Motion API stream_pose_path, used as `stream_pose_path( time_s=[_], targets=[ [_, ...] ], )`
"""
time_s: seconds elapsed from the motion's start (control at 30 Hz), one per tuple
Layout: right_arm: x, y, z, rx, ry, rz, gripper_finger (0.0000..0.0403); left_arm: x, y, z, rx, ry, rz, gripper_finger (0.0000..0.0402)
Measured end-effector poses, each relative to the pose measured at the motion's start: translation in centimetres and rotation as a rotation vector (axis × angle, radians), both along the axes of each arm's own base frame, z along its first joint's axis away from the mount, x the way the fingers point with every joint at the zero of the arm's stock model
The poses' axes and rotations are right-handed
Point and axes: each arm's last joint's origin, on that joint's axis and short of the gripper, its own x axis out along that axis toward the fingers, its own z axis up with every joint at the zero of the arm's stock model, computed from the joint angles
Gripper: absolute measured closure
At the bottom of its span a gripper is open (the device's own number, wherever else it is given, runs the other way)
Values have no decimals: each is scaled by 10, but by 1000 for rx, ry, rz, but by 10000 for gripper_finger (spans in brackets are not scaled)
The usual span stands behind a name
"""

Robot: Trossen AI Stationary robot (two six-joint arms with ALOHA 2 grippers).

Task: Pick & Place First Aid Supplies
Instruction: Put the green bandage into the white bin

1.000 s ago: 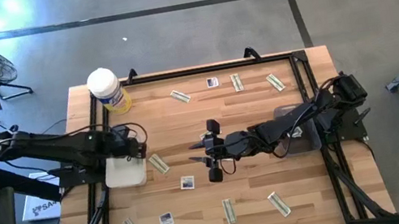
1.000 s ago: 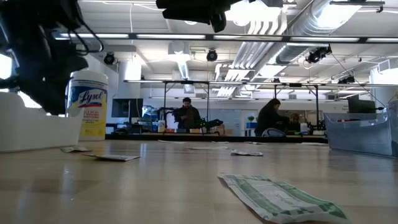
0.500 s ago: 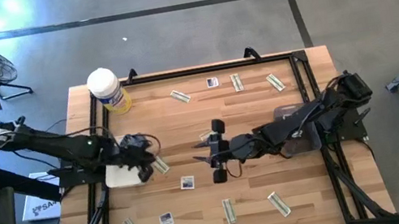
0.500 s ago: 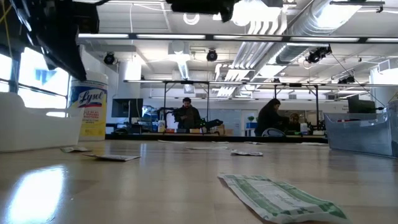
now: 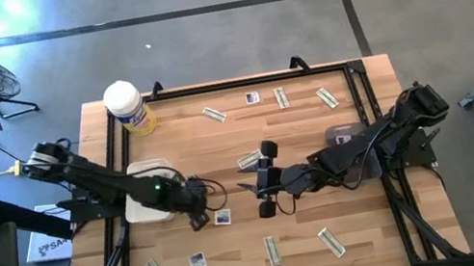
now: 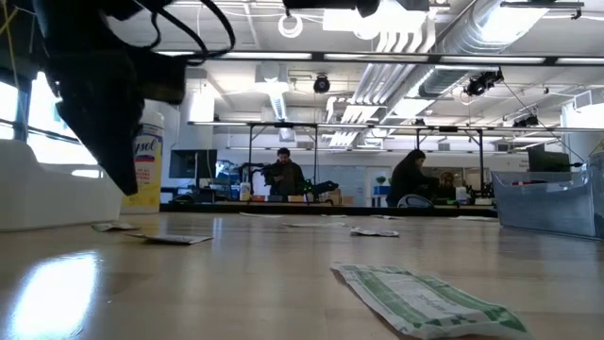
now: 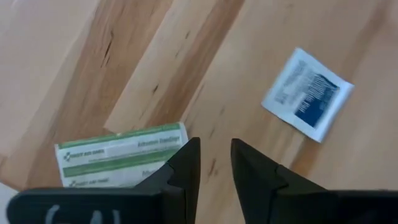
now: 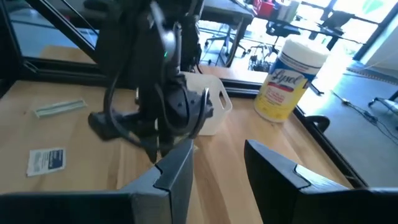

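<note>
Left gripper (image 5: 201, 216) hangs low over the wooden counter (image 5: 288, 144), its fingers (image 7: 186, 163) slightly parted with only a narrow gap between them, pinching nothing. Directly beneath its tips, in the left wrist view, lies a greenish-tan strip packet (image 7: 121, 162), partly covered by the fingers; ahead of the tips and apart from them lies a white square packet (image 7: 308, 94) with dark blue print, seen in the high view as the square (image 5: 223, 218) just beside the gripper on the side toward the right arm. Behind the left gripper, toward its own arm, sits a white bin (image 5: 146, 200) near the counter's left rail.

Right gripper (image 5: 263, 182) is held above the middle of the counter, fingers (image 8: 177, 167) partly open and holding nothing, pointing toward the left gripper; bare wood separates the two. Just beside it lies another strip packet (image 5: 249, 161).

Further packets lie scattered: a strip, a square and two more strips along the far edge (image 5: 281, 98), and strips and one square along the near edge (image 5: 271, 250). A white-lidded yellow canister (image 5: 128, 107) stands at the far left corner, well apart from both grippers. A clear bin (image 5: 349, 147) lies under the right arm. In the low view, one strip packet (image 6: 415, 300) lies close on open wood.
</note>
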Motion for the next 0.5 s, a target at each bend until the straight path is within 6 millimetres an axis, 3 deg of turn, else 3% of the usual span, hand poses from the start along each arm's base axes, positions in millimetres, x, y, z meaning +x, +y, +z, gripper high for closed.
stream_pose_path(
  time_s=[0.2, 0.5],
  targets=[
    [0, 0, -1, 0, 12, -2, 265, 15, -5, -11, 2, 56, 81, 316],
    [0, 0, -1, 0, 12, -2, 265, 9, -3, -24, 35, 155, 186, 316]
  ],
)
